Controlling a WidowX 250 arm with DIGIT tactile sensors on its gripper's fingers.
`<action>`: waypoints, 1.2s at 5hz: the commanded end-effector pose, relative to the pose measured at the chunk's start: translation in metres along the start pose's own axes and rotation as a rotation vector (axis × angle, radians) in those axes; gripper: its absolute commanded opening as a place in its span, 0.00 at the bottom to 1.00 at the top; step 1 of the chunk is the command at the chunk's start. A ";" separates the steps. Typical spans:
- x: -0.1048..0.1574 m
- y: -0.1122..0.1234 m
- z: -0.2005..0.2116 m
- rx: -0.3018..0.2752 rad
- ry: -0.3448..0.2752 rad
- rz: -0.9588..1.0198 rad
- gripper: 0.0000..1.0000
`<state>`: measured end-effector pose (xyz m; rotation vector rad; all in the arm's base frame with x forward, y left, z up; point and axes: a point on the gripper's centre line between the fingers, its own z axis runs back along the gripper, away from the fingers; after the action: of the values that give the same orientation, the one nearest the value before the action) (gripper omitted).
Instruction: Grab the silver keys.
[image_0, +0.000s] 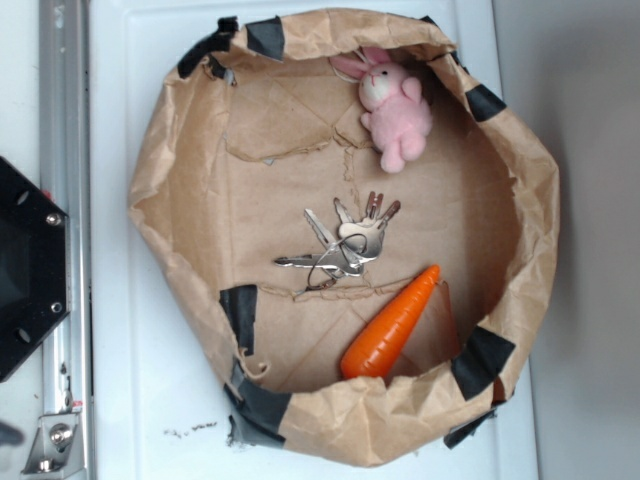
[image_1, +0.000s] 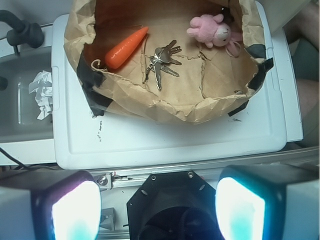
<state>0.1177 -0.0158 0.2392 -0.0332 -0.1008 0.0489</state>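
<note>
Gripper (image_1: 158, 210): nearest the wrist camera, jaws wide, holding nothing, well back from the paper basket (image_0: 180, 150). Silver keys (image_0: 345, 245): mid-floor of basket, just beside orange carrot (image_0: 392, 325); pink bunny (image_0: 395, 110) apart. Step: approach not begun. Next: reach over rim, descend on keys.

A white plastic surface (image_0: 150, 400) with a raised rim fills most of the exterior view. A shallow brown paper basin (image_0: 175, 180), crumpled at the walls and patched with black tape, is set directly on it and covers most of the centre and right of the frame. A few dark specks (image_0: 190, 430) are scattered on the bare white at the lower left, just beside the basin's taped corner.
</note>
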 end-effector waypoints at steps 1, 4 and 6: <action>0.000 0.000 0.000 0.000 0.000 0.000 1.00; 0.078 -0.008 -0.067 0.057 -0.008 0.087 1.00; 0.112 0.017 -0.097 -0.056 -0.039 0.211 1.00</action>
<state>0.2325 -0.0040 0.1423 -0.0937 -0.0895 0.2364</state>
